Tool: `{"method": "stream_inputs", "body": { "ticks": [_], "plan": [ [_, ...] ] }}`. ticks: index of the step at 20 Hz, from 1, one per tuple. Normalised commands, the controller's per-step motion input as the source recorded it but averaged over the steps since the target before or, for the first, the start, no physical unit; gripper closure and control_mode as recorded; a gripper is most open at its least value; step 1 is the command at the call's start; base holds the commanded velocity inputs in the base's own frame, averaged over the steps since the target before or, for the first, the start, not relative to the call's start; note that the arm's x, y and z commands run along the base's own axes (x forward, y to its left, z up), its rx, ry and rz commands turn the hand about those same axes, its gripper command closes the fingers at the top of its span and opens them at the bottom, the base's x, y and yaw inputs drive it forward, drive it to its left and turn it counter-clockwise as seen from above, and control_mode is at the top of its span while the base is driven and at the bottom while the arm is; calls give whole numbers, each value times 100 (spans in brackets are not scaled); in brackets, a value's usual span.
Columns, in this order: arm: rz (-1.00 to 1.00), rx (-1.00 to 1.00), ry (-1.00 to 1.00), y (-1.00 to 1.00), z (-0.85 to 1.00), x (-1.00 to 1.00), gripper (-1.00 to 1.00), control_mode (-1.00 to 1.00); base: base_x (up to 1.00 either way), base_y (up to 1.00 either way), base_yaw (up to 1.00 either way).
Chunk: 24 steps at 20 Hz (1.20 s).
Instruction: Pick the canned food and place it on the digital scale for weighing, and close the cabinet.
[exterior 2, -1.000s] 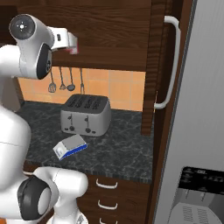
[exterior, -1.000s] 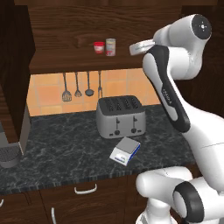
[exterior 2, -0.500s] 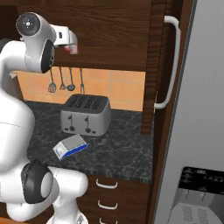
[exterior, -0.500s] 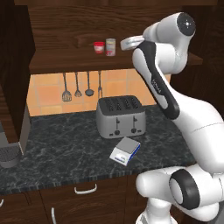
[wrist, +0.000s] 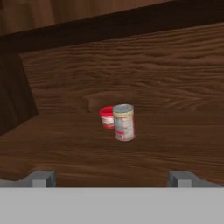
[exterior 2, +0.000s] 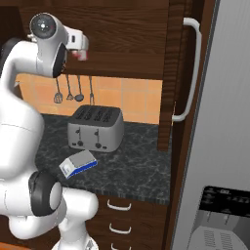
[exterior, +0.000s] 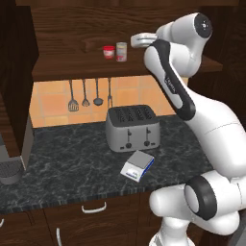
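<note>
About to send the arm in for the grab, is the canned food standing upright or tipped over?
Upright. The canned food stands on its base on the cabinet shelf, flat top up, beside the red cup.

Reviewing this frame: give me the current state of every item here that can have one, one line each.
canned food: upright on the cabinet shelf, beside the red cup, not gripped.
red cup: upright on the shelf.
gripper: open, short of the can, holding nothing.
cabinet: door open.
digital scale: on the counter, top plate bare.
toaster: on the counter, slots empty.
lower drawers: shut.
</note>
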Motion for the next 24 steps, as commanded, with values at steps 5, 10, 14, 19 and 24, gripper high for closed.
{"method": "stream_inputs", "body": {
  "ticks": [5, 10, 14, 19, 24],
  "plan": [
    [0, -2, 0, 0, 4, 34, -100, -100, 0, 0, 0],
    [0, -6, 0, 0, 11, 47, -100, -100, 0, 0, 0],
    [-2, -7, 0, 12, 9, 45, -100, -100, 0, 0, 0],
    [-1, -9, 0, 26, 0, 53, -100, -100, 0, 0, 0],
    [-1, -1, 0, 15, 0, 42, -100, -100, 0, 0, 0]
  ]
}}
